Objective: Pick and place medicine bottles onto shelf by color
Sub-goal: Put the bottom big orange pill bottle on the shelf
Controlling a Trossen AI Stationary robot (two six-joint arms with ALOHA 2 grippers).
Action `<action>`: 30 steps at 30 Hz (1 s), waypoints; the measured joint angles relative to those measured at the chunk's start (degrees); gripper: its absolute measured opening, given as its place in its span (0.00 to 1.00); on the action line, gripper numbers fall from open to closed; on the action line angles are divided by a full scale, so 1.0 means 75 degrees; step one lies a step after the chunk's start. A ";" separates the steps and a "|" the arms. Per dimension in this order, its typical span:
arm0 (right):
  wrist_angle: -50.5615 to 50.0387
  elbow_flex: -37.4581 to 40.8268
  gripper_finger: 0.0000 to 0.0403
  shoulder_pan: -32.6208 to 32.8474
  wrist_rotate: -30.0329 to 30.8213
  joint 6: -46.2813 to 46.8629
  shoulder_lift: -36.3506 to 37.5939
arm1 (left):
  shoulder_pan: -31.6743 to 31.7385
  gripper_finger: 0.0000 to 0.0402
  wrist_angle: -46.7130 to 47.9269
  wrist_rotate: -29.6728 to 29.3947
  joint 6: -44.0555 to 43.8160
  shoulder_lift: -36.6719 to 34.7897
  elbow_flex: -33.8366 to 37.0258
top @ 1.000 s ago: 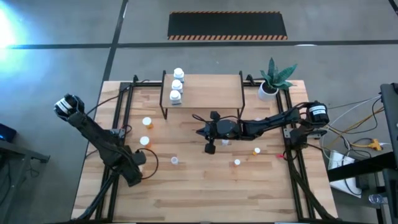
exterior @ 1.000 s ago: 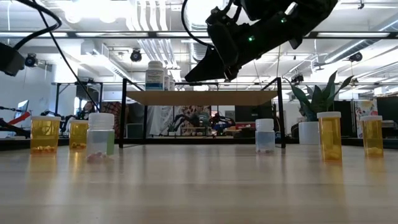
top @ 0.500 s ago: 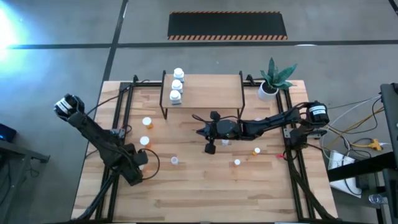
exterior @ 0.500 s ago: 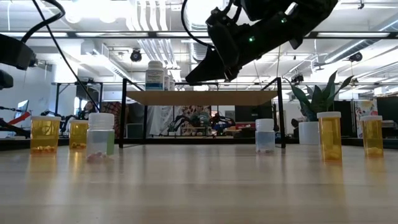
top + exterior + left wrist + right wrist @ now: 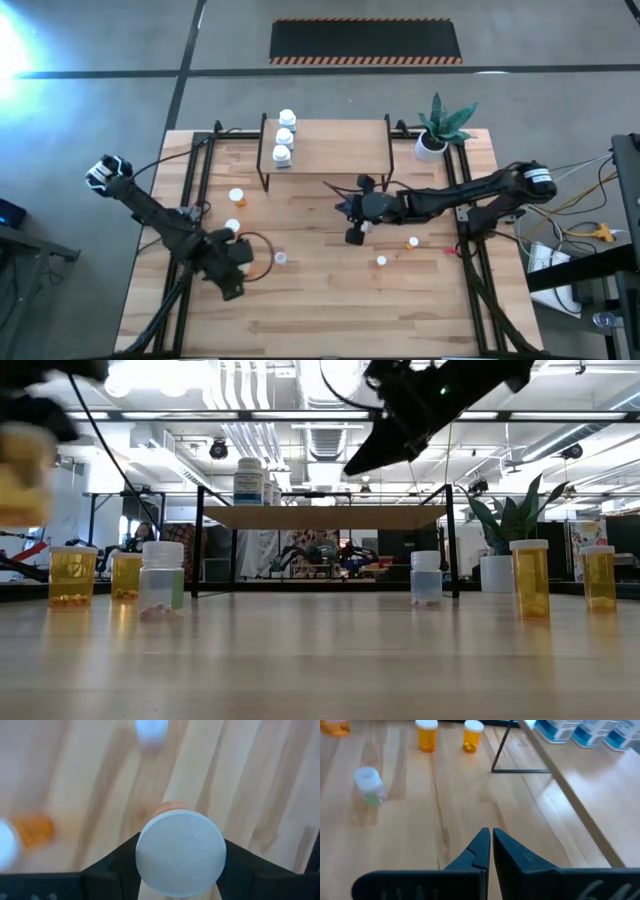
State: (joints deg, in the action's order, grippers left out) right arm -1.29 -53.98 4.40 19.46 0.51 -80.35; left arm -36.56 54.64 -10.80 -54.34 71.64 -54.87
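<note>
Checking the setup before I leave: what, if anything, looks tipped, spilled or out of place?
Nothing stands out. Three white bottles stand upright on the shelf; the table's bottles stand upright too. The left claw grips an orange bottle.

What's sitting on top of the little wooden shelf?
Three white bottles stand in a row at the left end of the shelf. The rest of the board is bare. What's under it can't be seen from above.
</note>
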 joint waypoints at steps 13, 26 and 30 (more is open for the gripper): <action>-0.0394 0.1423 0.03 0.0812 0.0013 0.1802 0.0702 | 0.3065 0.44 -0.1011 0.0611 0.4927 0.3386 -0.3131; -0.0369 0.2235 0.03 0.1448 0.0036 0.2487 0.1337 | 0.3683 0.51 -0.0966 0.0599 0.5745 0.5754 -0.4369; -0.0358 0.2224 0.03 0.1451 0.0033 0.2476 0.1349 | 0.3676 0.52 -0.1059 0.0506 0.5892 0.5798 -0.4381</action>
State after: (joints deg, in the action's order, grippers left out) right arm -3.97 -37.30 15.29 19.70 19.07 -70.24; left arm -8.99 46.70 -7.01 -10.15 115.13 -87.72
